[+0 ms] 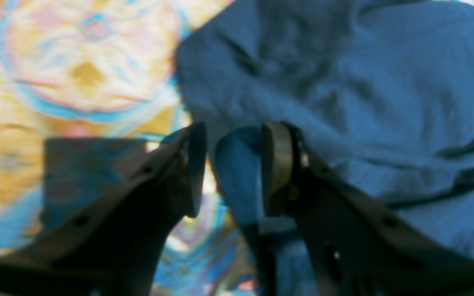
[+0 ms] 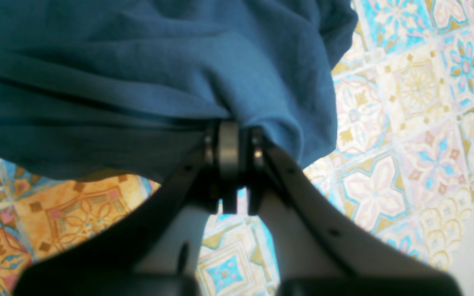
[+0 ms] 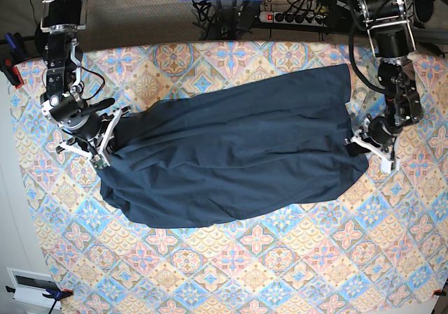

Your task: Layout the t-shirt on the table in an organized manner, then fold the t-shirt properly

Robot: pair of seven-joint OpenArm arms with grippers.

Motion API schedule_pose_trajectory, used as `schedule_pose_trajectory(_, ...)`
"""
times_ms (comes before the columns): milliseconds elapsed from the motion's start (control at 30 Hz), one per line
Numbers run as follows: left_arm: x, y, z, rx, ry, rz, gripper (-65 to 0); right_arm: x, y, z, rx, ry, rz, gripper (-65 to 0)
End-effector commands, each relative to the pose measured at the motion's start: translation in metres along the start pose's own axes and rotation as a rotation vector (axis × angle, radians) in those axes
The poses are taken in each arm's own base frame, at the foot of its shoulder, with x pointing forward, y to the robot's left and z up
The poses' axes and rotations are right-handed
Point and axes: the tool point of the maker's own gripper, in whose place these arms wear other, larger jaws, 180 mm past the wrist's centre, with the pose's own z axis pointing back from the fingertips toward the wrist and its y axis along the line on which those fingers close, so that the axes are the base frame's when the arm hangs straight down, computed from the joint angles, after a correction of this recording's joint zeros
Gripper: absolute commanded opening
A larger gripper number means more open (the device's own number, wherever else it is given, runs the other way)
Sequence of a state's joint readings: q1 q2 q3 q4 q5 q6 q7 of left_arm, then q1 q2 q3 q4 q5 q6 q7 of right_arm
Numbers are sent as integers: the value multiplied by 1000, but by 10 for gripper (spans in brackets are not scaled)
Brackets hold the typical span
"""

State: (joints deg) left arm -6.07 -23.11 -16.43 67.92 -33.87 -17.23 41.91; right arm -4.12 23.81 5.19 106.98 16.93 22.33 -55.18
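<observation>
— So, biggest first: what carries everything?

— That's the table point(image 3: 231, 258), a broad flat surface under a cloth printed with diamond-shaped floral tiles in pastel blue, pink, cream and ochre. The pattern fills most of the base view.

— And the garment?

— On it lies the t-shirt point(image 3: 231, 160), dark navy, soft and matte, spread as one long, roughly oblong shape across the middle of the table, reaching from near the left edge towards the right edge in the base view. Shallow creases run along its length, and its near edge bulges in a loose curve. It is not folded.

— The arms?

— Both sit at the shirt's ends. The right gripper point(image 2: 233, 139), by the table's left edge in the base view, has its dark jaws pressed together on a bunched fold of the cloth, which drapes over it in soft pleats.

— And the other?

— The left gripper point(image 1: 233, 168), near the table's right edge in the base view, has its jaws spread apart. A narrow tongue of blue fabric hangs between them, against one dark finger, not clamped. That view is blurred, so finer texture is lost.
</observation>
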Motion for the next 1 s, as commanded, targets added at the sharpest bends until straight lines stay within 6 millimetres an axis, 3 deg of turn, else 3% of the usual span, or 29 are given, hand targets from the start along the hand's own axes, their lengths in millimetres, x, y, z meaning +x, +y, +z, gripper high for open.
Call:
schedule_pose_trajectory(0, 15, 1, -1, 12, -12, -19, -430, 15, -9, 6, -23, -47, 14, -650)
schedule_pose_trajectory(133, -2, 0, -20, 30, 50, 9, -430, 15, -9, 6, -23, -49, 16, -650)
schedule_pose_trajectory(400, -7, -2, -19, 15, 75, 30, -430, 15, -9, 6, -23, -49, 16, -650)
schedule_pose_trajectory(467, 11, 5, -5, 5, 48, 55, -430, 15, -9, 6, -23, -49, 16, -650)
schedule_pose_trajectory(600, 27, 27, 28, 26, -52, 98, -430, 16, -9, 7, -23, -51, 17, -650)
schedule_pose_trajectory(700, 25, 33, 31, 46, -52, 99, -430, 15, -9, 6, -23, -49, 16, -650)
schedule_pose_trajectory(800, 19, 30, 27, 49, -39, 96, -430, 13, -9, 5, -22, -43, 12, -650)
schedule_pose_trajectory(967, 0, 8, 11, 31, 3, 84, -430, 13, -9, 5, -22, -43, 12, -650)
